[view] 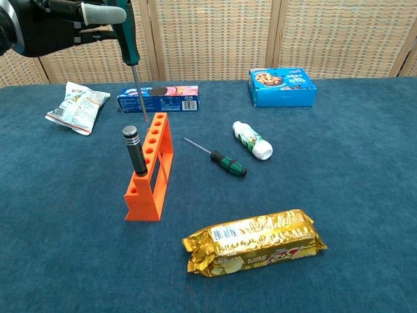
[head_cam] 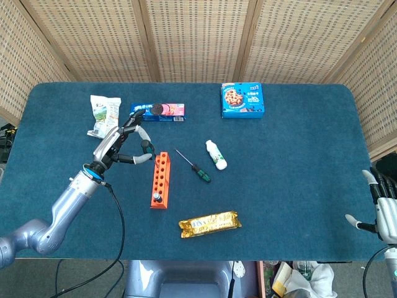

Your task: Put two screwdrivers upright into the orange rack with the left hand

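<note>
The fingers (view: 98, 13) of the left hand (head_cam: 127, 144) grasp a green-handled screwdriver (view: 131, 49) near the top of its handle, at the upper left of the chest view. The shaft hangs nearly vertical, tip down, and the tip sits just above the far end of the orange rack (view: 150, 168), left of frame centre. The tip is not yet in a hole.

The rack already carries one upright tool with a black ribbed handle (view: 134, 150) in a hole near its front end. A second green-handled screwdriver (view: 218, 158) lies flat on the bench (view: 339, 195), just right of the rack and beside a small white bottle (view: 252, 141).

The right hand (head_cam: 384, 208) rests at the lower right edge of the head view with its fingers released and spread, holding nothing.

Risks from this position:
- The tip may land on the rack's top face between holes, because the holes are small and closely spaced. Downward force would then tip or slide the light rack.
- A slight tilt of the shaft could jam it against a hole's edge.
- Early release could let the screwdriver fall over.
</note>
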Motion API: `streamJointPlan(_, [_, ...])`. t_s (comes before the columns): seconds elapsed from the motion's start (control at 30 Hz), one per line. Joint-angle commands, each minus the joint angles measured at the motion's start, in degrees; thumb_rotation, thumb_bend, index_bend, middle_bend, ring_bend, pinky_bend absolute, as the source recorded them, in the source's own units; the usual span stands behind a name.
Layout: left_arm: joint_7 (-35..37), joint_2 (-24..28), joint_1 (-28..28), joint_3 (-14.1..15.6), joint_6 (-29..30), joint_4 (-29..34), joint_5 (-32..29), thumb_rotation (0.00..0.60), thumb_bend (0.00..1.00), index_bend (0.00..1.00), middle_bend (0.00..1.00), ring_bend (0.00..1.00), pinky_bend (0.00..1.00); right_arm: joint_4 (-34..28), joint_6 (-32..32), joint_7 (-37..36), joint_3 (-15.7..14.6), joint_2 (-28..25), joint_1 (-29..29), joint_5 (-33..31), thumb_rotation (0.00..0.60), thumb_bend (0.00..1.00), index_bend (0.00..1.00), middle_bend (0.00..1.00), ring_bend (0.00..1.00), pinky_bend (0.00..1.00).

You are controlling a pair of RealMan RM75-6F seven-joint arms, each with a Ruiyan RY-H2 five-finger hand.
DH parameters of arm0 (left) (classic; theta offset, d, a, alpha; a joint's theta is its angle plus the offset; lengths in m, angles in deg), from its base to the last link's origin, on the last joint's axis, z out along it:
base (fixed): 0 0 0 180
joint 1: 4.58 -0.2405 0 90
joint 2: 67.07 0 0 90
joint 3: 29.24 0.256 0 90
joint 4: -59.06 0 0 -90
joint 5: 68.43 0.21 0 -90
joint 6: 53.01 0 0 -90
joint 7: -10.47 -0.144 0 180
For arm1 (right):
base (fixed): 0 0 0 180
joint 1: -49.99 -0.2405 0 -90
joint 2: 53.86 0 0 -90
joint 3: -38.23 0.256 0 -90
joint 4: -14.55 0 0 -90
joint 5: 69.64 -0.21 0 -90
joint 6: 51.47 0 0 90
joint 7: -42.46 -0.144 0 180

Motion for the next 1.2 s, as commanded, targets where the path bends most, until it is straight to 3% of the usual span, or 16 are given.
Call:
streamJointPlan(0.03, [0.62,-0.59,0.39,0.18,-0.64,-0.55,-0.64,0.600,0.50,0.69,0.00,0.00,0.00,0.07,0.03,0.07,0.07,0.02,-0.03,-0.12,0.600,0.00,0.00,0.00,0.00,0.00])
streamJointPlan(1.2, [0.58,-3.70,2.34,0.61,-1.82,-3.73,-2.29,0.600,0.50,0.69,0.00,0.00,0.00,0.02,-0.03,-0.78,0.24,-0.45,0.12,-0.33,0.600,0.00,0.00,0.00,0.00,0.00])
